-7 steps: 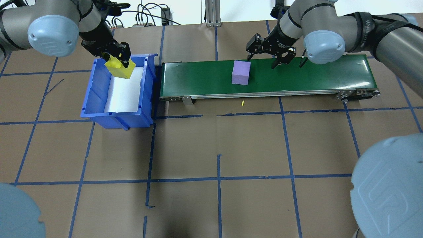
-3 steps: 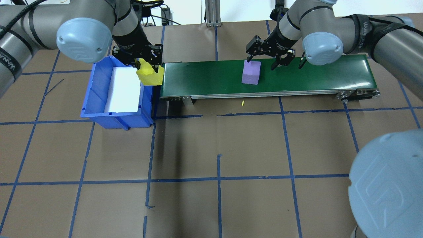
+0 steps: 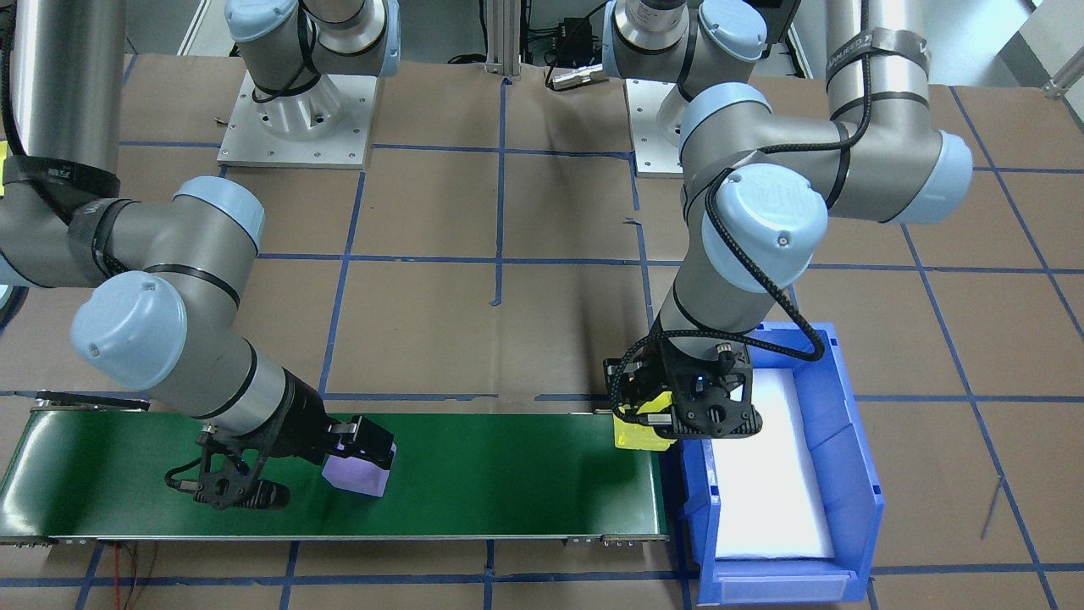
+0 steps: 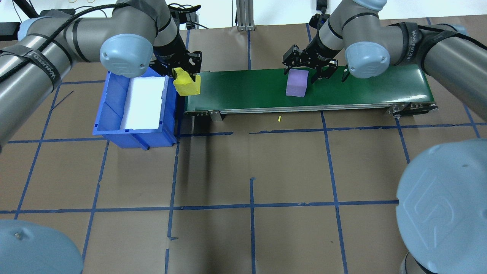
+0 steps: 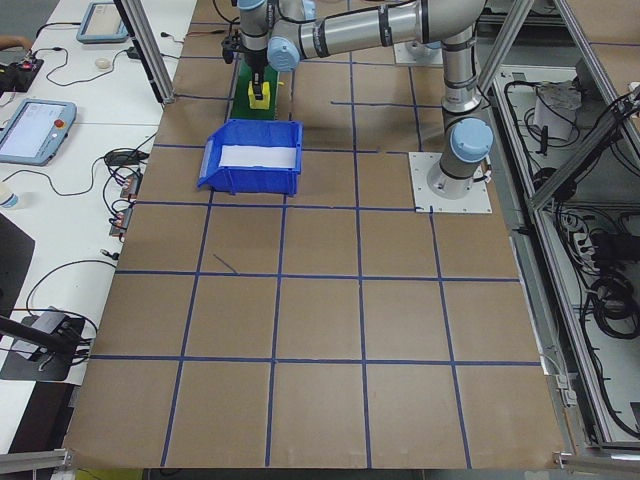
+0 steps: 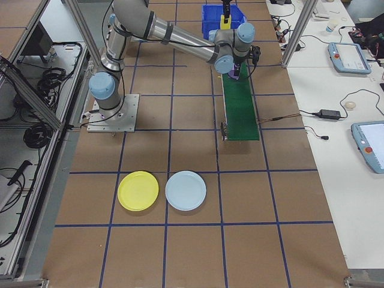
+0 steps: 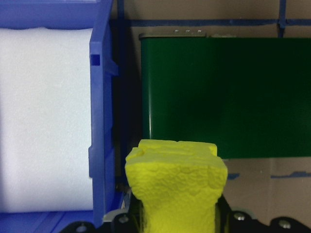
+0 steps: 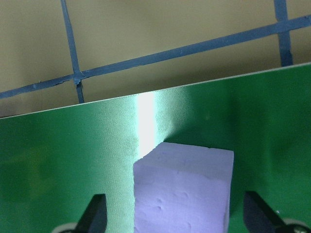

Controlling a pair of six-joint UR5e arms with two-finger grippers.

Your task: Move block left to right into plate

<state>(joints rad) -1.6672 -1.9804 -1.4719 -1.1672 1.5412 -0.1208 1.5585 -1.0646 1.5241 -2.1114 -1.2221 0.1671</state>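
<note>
The brown table (image 4: 251,160) bears a blue bin (image 4: 114,125), a green conveyor (image 4: 361,91) and two plates (image 6: 162,191).

A yellow foam block (image 4: 187,86), rough-edged and upright, hangs pinched in the left tool (image 4: 185,74) over the gap between the blue bin (image 4: 110,114) and the green belt (image 4: 361,89). A purple block (image 4: 296,84) sits on the belt between the spread fingers of the right tool (image 4: 306,70). A yellow plate (image 6: 138,191) and a pale blue plate (image 6: 186,191) lie side by side on the table (image 4: 251,171), well apart from the belt.

Yellow block (image 4: 187,84), purple block (image 4: 296,83), green belt (image 4: 243,91) — blue bin (image 4: 114,125), white-lined.
</note>
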